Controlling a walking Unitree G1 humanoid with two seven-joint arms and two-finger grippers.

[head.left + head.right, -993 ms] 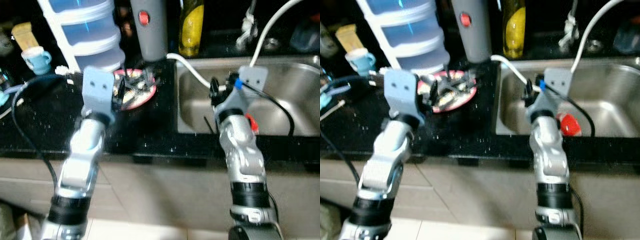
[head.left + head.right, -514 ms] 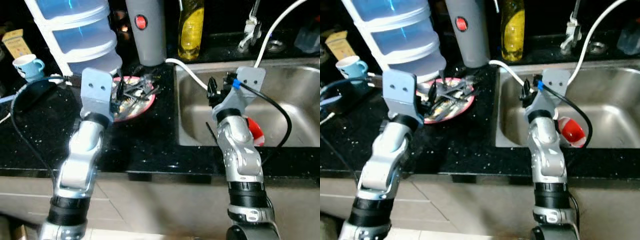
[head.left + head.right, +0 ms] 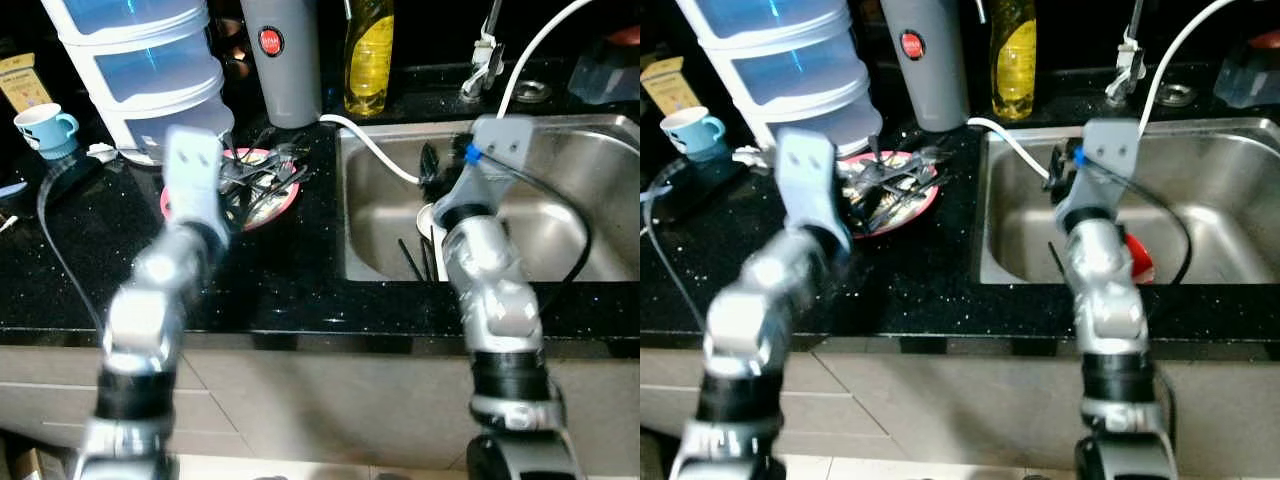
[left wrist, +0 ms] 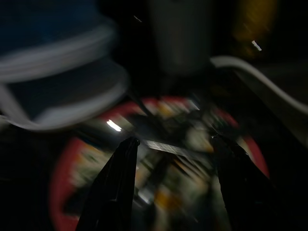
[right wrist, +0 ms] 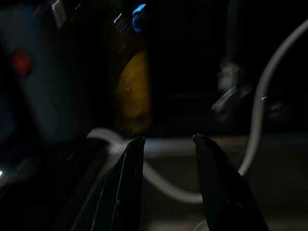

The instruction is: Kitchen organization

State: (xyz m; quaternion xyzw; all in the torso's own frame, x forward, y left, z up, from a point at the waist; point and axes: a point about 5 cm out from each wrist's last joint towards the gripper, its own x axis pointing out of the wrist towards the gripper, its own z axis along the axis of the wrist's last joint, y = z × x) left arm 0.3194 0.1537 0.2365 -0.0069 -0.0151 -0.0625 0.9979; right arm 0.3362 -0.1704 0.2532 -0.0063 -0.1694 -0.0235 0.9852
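Note:
A red-rimmed plate (image 3: 287,197) piled with dark cutlery (image 3: 255,178) lies on the black counter (image 3: 270,280), left of the steel sink (image 3: 560,225). My left gripper (image 4: 174,140) hovers just over the plate, open, with nothing between its fingers (image 4: 115,187). My right gripper (image 5: 168,138) is open over the sink's left end (image 3: 428,170), pointing toward the back wall. In the sink lie a red object (image 3: 1139,258), something white (image 3: 427,215) and thin black sticks (image 3: 412,258).
Behind the plate stand stacked blue-and-white containers (image 3: 140,70) and a grey cylinder with a red label (image 3: 280,60). A yellow soap bottle (image 3: 367,55), a faucet (image 3: 485,55) and a white hose (image 3: 375,150) line the sink's back. A mug (image 3: 40,128) sits far left.
The whole picture has shifted as the camera moved. My left arm is blurred and has swung slightly left while its gripper stays by the plate. The right gripper remains over the sink.

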